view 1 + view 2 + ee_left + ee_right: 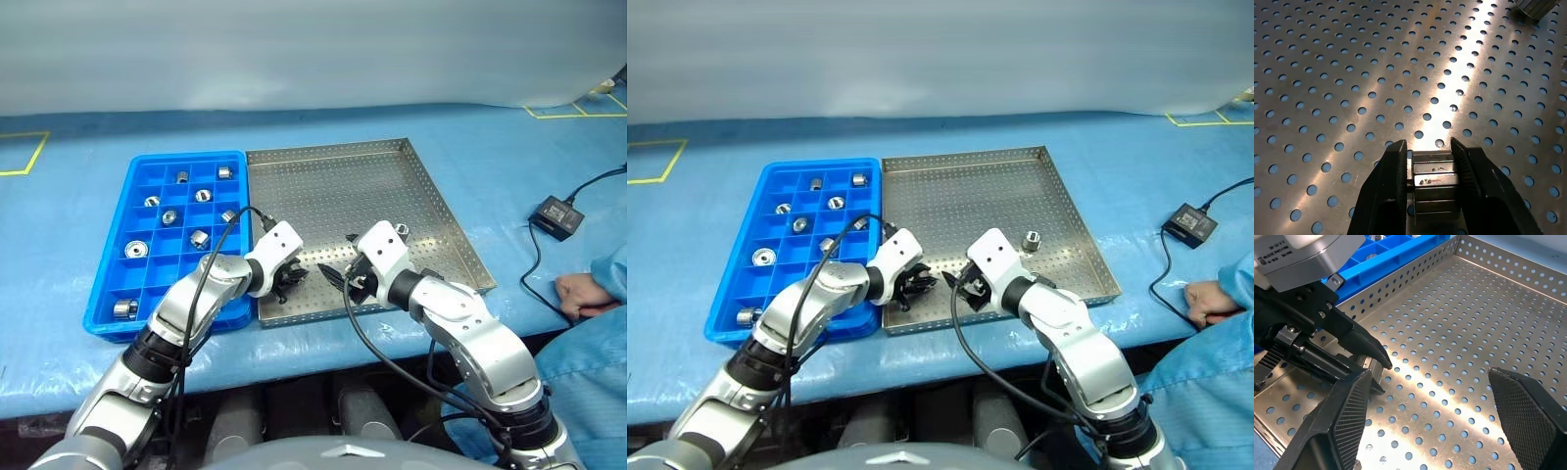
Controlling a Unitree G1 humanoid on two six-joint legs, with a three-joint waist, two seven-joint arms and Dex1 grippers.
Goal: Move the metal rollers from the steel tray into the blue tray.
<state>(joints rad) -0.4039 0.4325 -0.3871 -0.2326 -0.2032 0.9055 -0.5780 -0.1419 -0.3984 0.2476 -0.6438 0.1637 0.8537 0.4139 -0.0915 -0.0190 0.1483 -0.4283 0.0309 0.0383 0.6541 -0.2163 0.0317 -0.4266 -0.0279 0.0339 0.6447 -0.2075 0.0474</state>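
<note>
The left gripper [1432,161] has its two black fingers [1388,186] closed on one metal roller [1434,183], a faceted silver piece pinched between the pads low in the left wrist view, just over the perforated floor of the steel tray [421,171]; its long axis runs across, from one finger pad to the other, though which end carries the hole cannot be told. In the head views this grip sits at the tray's near-left corner, lower centre of the frame, just beside the blue tray [108,284]. The right gripper [1430,416] hovers close beside it over the tray's near edge, its textured fingers [1349,418] spread wide apart with nothing between them, pointing toward the left gripper. A second roller [1030,240] stands upright on the steel tray, centre hole facing up, toward the tray's right side. The blue tray lies touching the steel tray's left rim on the blue surface [490,127], and several rollers [134,250] rest in separate compartments of it, some upright with holes showing, others on their sides. A white label with small black print sits on the left wrist housing, upper left of the right wrist view, too small to read. At the right edge lie a small black box [556,216] with a cable and a person's hand [580,292] in a blue sleeve.
</note>
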